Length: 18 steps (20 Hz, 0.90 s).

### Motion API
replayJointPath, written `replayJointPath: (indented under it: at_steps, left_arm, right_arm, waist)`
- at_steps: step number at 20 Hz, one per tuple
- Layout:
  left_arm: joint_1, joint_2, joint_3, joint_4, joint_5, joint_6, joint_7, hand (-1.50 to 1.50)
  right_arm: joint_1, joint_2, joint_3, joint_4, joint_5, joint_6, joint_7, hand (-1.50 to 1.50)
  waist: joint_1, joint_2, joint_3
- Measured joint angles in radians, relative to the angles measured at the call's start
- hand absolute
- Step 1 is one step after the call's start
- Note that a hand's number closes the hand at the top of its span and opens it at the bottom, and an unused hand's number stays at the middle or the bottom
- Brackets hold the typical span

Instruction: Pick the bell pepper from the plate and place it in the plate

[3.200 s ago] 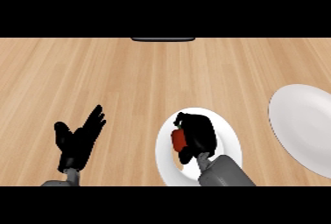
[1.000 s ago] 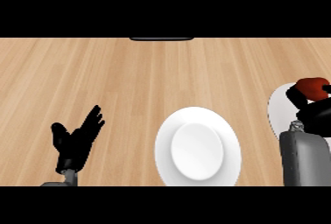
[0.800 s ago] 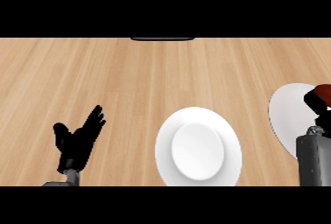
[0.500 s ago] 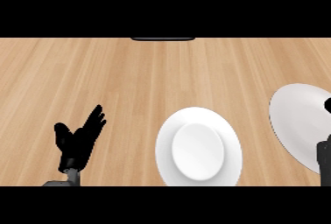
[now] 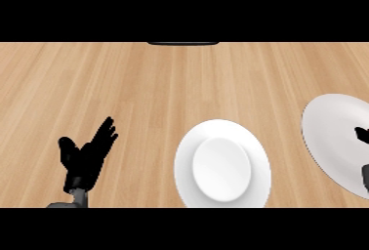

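The near white plate (image 5: 223,163) lies bare at the lower middle of the wooden counter. A second white plate (image 5: 333,136) is cut off by the right edge. Over that plate's right side only a black tip of my right hand (image 5: 362,133) shows, with a sliver of grey forearm below it. The bell pepper shows nowhere in this view. My left hand (image 5: 86,155) rests open at the lower left, fingers up, well apart from both plates.
A dark flat object (image 5: 183,43) pokes in at the counter's far edge, top middle. Bare wooden counter (image 5: 180,88) spreads across the middle and the left.
My right hand, which held the red pepper over the right plate, has slid off past the right edge. The pepper has gone out of sight with it. The left hand stayed still.
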Motion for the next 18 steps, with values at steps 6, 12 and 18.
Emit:
replayJointPath:
  at_steps: [6,12,18]
  left_arm:
    - [0.010,-0.010,-0.007,-0.005,-0.004,0.002,-0.007,0.00]
    - [0.009,-0.006,0.003,-0.019,-0.002,0.006,0.032,0.00]
    - [0.015,-0.006,0.011,-0.002,-0.010,0.002,0.001,0.00]
  right_arm:
    - [-0.008,-0.021,-0.052,0.005,-0.281,-0.055,-0.336,-1.50]
    - [0.057,0.029,-0.138,-0.105,-0.536,-0.083,-0.601,-1.50]
    - [0.218,0.149,-0.156,-0.328,-0.730,0.028,-0.735,-1.50]
  waist:
    - [-0.002,-0.001,0.001]
    - [-0.011,-0.003,-0.001]
    - [-0.022,-0.009,-0.003]
